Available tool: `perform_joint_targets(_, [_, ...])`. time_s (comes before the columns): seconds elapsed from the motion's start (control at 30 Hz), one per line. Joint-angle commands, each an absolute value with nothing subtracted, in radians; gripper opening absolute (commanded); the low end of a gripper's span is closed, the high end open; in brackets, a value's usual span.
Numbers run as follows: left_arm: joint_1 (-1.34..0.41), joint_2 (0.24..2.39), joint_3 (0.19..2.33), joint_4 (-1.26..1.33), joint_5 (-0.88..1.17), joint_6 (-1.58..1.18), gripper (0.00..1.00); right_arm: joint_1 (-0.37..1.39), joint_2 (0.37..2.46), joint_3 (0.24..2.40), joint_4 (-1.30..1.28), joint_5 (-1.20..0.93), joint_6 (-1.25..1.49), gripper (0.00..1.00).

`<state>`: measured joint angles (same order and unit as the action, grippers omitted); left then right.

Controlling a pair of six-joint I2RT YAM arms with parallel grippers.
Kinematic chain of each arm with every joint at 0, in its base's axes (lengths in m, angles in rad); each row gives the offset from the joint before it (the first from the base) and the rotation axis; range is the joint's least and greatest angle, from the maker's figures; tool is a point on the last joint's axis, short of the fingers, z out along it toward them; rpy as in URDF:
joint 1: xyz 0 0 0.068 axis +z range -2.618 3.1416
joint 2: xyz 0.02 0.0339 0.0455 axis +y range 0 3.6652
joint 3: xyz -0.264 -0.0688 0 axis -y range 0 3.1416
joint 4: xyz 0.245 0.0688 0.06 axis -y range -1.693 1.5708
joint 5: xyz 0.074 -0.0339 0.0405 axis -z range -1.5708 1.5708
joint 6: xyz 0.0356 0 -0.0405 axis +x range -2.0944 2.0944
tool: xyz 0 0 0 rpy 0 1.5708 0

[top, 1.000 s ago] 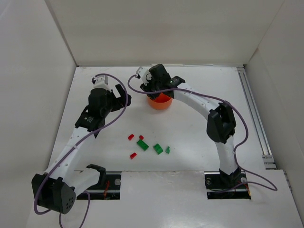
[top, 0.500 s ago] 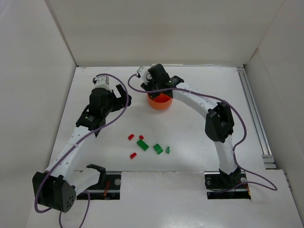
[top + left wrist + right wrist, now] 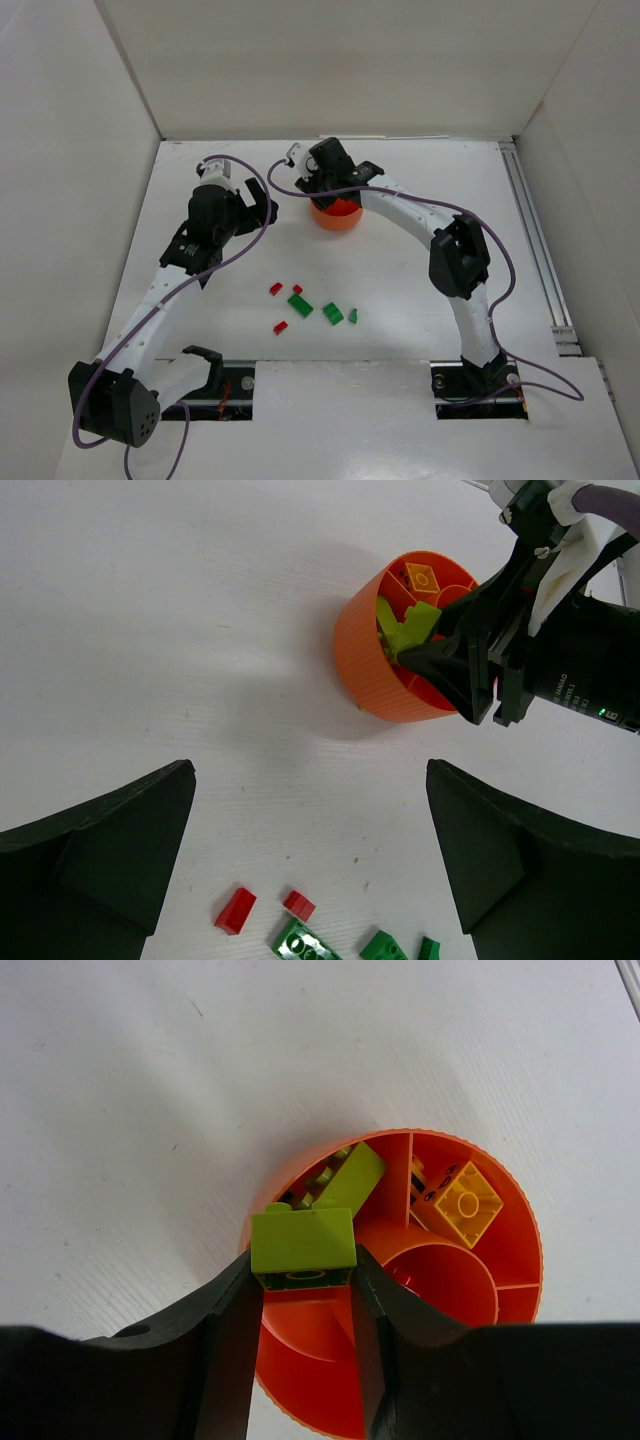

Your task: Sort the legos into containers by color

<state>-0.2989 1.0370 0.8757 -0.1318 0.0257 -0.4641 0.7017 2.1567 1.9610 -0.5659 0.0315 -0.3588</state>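
Observation:
The round orange dish (image 3: pixel 338 217) stands at the back middle; it also shows in the left wrist view (image 3: pixel 362 660) and the right wrist view (image 3: pixel 515 1230). My right gripper (image 3: pixel 305 1280) is shut on a lime lego (image 3: pixel 303 1243) and holds it just over the dish's left compartment, where another lime lego (image 3: pixel 352 1175) lies. A yellow lego (image 3: pixel 467 1203) lies in another compartment and something red (image 3: pixel 412 1278) in the central ring. My left gripper (image 3: pixel 258 205) hangs open and empty left of the dish. Three red legos (image 3: pixel 276 289) and three green legos (image 3: pixel 300 304) lie on the table.
White walls enclose the table on the left, back and right. A metal rail (image 3: pixel 535 250) runs along the right side. The arm bases (image 3: pixel 480 380) sit at the near edge.
My right gripper has shifted slightly left over the dish with the lime lego in it. The left arm has barely moved.

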Motion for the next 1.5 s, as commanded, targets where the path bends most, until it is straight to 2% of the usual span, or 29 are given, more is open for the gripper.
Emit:
perform_joint_targets(0.0, [-0.296,1.029,0.91,-0.107,0.035,-0.453,0.99,0.71,2.158,2.005,-0.558,0.054,-0.344,0.38])
perform_joint_targets(0.5, [-0.296,1.029,0.91,-0.107,0.044,-0.453,0.99,0.729,2.128,1.996,-0.549,0.081,-0.344,0.49])
perform_joint_targets(0.9, [-0.296,1.02,0.9,-0.098,0.054,-0.453,0.99,0.738,2.062,1.996,-0.54,0.115,-0.334,0.5])
perform_joint_targets(1.13, [-0.296,1.02,0.9,-0.107,0.054,-0.465,0.99,0.738,1.959,1.91,-0.538,0.187,-0.293,0.54])
perform_joint_targets(1.47, [-0.296,1.078,0.913,-0.195,0.063,-0.526,0.99,0.706,1.875,1.764,-0.603,0.187,-0.215,0.54])
